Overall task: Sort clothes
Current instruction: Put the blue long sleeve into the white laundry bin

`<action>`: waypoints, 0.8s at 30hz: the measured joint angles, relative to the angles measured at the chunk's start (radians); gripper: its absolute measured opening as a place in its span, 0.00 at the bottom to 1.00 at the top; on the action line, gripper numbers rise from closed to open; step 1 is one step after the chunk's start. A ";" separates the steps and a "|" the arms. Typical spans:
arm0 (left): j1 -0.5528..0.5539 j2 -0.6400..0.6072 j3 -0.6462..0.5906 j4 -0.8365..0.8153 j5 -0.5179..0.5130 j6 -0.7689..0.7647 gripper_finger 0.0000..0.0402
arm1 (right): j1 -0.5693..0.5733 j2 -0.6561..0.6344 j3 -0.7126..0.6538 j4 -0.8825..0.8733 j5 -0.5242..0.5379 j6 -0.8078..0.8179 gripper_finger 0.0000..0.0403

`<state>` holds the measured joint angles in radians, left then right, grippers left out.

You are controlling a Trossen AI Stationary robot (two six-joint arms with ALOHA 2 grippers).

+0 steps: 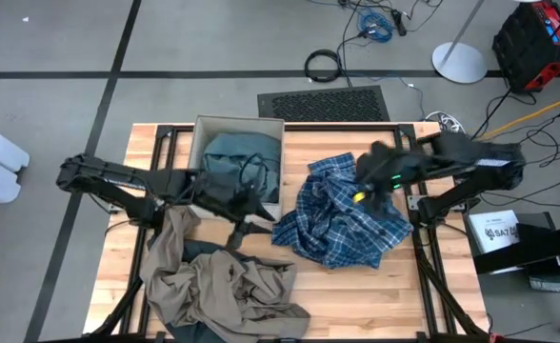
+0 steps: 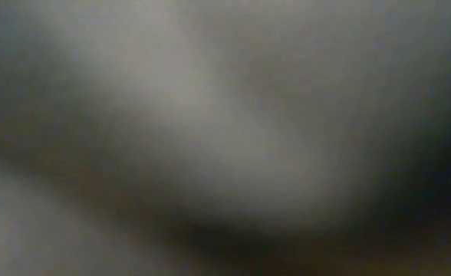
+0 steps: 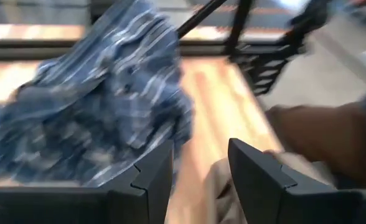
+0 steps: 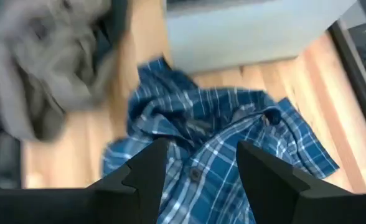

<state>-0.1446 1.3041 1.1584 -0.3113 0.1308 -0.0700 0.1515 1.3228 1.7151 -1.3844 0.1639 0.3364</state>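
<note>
Risk 1st: plaid shirt heaped loose at 3 o'clock of the table, one edge reaching toward the box at 11 o'clock; likely to snag on a finger and drag along if the right arm lifts away across the folds, though that is a judgement only. Risk 2nd: khaki-tan garment sprawled at 7 o'clock, partly draped under the left arm, so a sideways sweep there could pull it off the table's front edge. Teal-grey garment bundled inside the box, apparently sorted. White garment not found; a dark strip at 6 o'clock under the khaki, too little showing to name. Right gripper well above the plaid shirt at about 2 o'clock, fingers parted with a clear gap, nothing pinched between them, checked cloth visible through the gap. Left gripper near table centre, just beside the box's front corner, fingers likewise apart and empty, bare wood and a tan fold visible between them, plaid heap ahead of it. Low view blocked, no help.
</note>
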 joint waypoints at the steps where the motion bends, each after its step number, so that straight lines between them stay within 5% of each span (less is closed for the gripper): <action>1: -0.018 0.000 -0.002 -0.015 -0.048 0.000 0.41 | -0.009 0.005 -0.039 0.013 -0.006 -0.024 0.45; 11: -0.083 0.000 -0.002 -0.054 -0.240 0.250 0.41 | -0.080 -0.019 -0.480 0.249 -0.003 -0.005 0.45; 19: -0.086 0.000 -0.002 -0.119 -0.054 0.246 0.41 | -0.032 -0.020 -0.613 0.383 -0.002 0.150 0.45; 24: -0.100 0.000 -0.002 -0.153 -0.030 0.232 0.41 | 0.014 -0.020 -0.664 0.481 0.028 0.189 0.45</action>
<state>-0.2446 1.3041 1.1561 -0.4642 0.1010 0.1625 0.1659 1.3029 1.0509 -0.9032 0.1915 0.5254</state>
